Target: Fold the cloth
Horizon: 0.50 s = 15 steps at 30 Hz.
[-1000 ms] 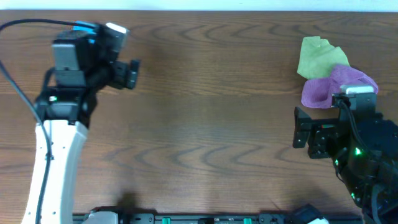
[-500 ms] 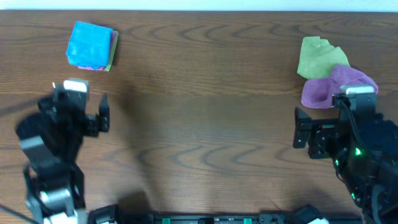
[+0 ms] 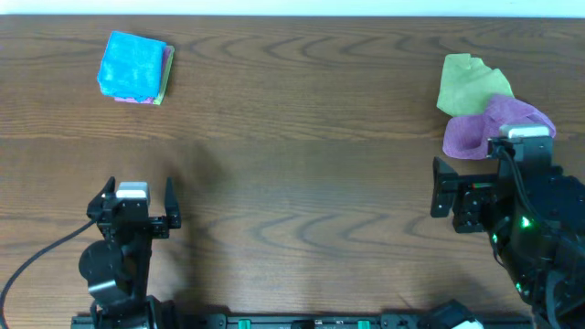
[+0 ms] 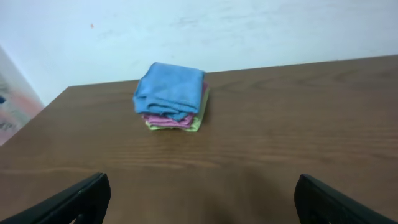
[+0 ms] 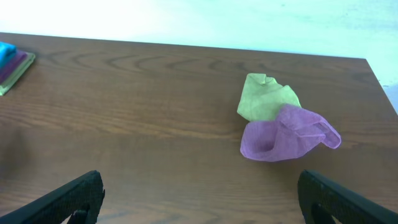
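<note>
The left gripper (image 3: 141, 186) is seen spread wide with nothing between its jaws, its two dark fingers (image 4: 81, 198) standing at the lower corners of the left wrist view and pointing toward the far edge of the table (image 3: 302, 164). It is held low near the front left of the table, above the left arm (image 3: 111, 270), from which a black cable (image 3: 37, 265) is trailed to the left. The right gripper (image 3: 437, 189) is likewise released and empty, its jaws parted and directed toward the table's middle, with the right arm (image 3: 539, 228) bunched behind it at the front right. The cloth (image 3: 132, 64) is found at the far left of the table, well apart from both grippers; it is folded into a compact square and laid on top of a folded pink cloth (image 4: 168, 119) and a folded green cloth (image 4: 198, 117), so that a small stack is formed. In the right wrist view only an edge of that stack can be made out. At the far right a crumpled purple cloth (image 3: 494, 128) is lying against a crumpled yellow-green cloth (image 3: 468, 84), just beyond the right gripper. The table is of dark brown wood grain, and a pale wall (image 4: 249, 31) is seen behind it.
</note>
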Each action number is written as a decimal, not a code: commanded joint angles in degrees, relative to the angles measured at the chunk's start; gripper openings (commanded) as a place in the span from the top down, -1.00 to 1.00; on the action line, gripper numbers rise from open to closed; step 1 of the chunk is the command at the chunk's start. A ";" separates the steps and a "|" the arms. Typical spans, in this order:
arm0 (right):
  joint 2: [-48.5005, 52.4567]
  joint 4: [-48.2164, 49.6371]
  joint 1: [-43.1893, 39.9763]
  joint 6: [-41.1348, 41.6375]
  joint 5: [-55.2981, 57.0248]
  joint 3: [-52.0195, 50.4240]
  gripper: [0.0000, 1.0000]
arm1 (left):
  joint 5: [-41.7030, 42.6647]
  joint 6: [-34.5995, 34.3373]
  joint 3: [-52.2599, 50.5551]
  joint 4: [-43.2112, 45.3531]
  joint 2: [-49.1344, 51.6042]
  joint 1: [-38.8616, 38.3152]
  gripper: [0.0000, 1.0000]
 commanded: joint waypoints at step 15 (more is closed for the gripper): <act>-0.02 -0.11 0.17 -0.13 0.59 0.68 -0.99 | -6.12 -3.91 -8.11 0.87 -10.84 -4.02 -0.91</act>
